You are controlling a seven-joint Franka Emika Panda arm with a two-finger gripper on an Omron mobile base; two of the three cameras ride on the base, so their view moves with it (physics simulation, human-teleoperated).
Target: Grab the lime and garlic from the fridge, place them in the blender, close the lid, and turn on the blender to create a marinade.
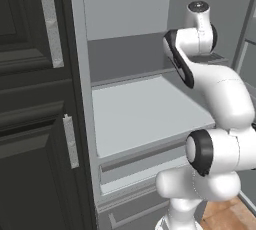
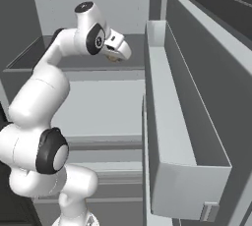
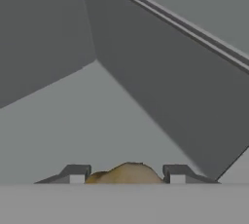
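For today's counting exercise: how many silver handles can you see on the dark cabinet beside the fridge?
2. The upper handle runs down the upper cabinet door near its right edge; the lower handle is on the door below. Others may be hidden out of frame.

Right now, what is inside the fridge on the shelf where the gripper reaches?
Between the gripper's fingertips sits a small tan rounded thing; its lower part is hidden. The fridge shelf around looks bare.

Fridge (image 1: 150,119) walls — matt, smooth, prob. plastic; cabinet (image 1: 30,124) — dark, panelled.
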